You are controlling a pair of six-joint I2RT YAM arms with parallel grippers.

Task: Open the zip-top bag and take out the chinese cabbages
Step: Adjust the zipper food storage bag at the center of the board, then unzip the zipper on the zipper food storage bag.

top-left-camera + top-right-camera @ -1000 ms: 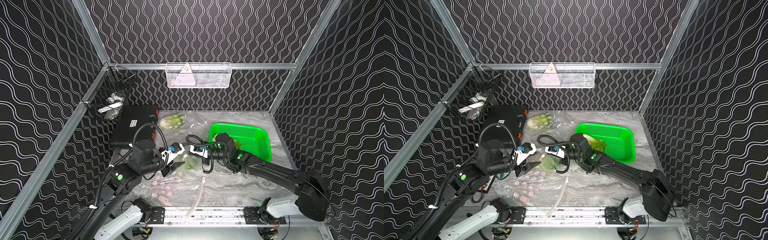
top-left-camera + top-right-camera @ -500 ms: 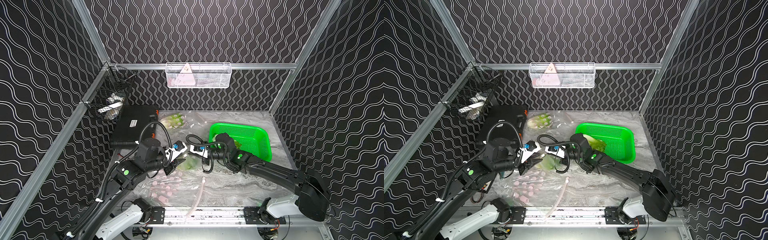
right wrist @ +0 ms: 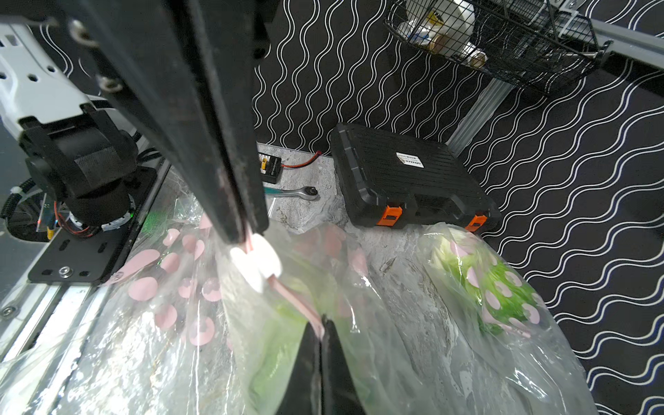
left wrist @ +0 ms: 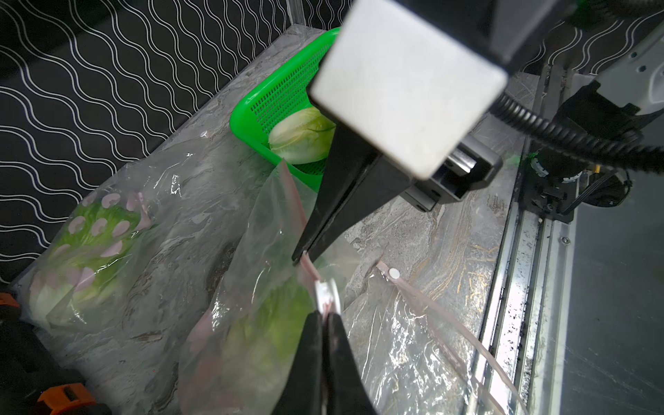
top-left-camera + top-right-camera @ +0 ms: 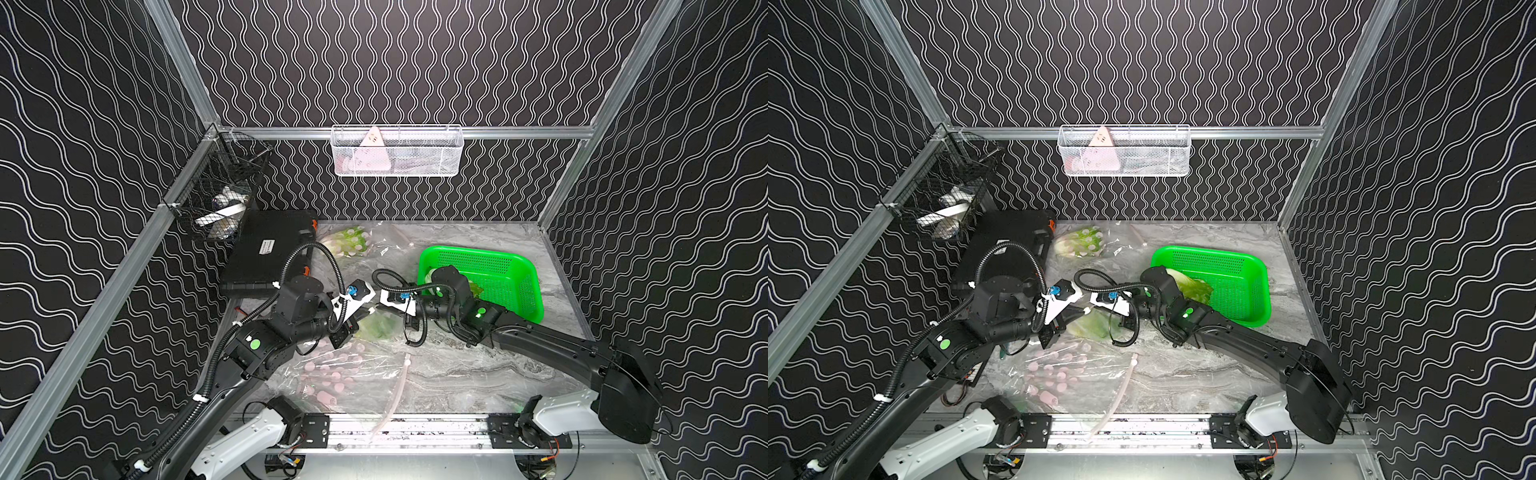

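Since a second ago, the left gripper (image 4: pixel 323 319) has swung in toward the middle of the desk (image 5: pixel 478 374). Its jaws, then apart, now pinch the pink zip strip (image 3: pixel 294 294) of the zip-top bag (image 4: pixel 258 287), right beside the white slider (image 3: pixel 260 264). Opposite it, the right gripper (image 3: pixel 321 328) stays where it was, jaws pressed together on the same strip on the slider's other side. The two grippers meet nearly tip to tip, with the strip held up off the desk between them.

Of the chinese cabbages, the middle cabbage (image 4: pixel 273 334) lies inside this bag, light green through the clear film. The loose cabbage (image 4: pixel 301 140) rests in the green basket (image 5: pixel 498 266), partly hidden by the right arm in both top views. The back cabbage (image 5: pixel 347 243) sits in a second clear bag (image 4: pixel 172 201) printed with pink dots, near the black case (image 5: pixel 266 249). A third pink-dotted bag (image 5: pixel 332 370) lies flat at the desk's front edge.

The case carries a white label (image 3: pixel 409 160), whose writing is too small to read, and orange latches (image 3: pixel 391 212). Beside the case lies a ratchet wrench (image 3: pixel 298 192).
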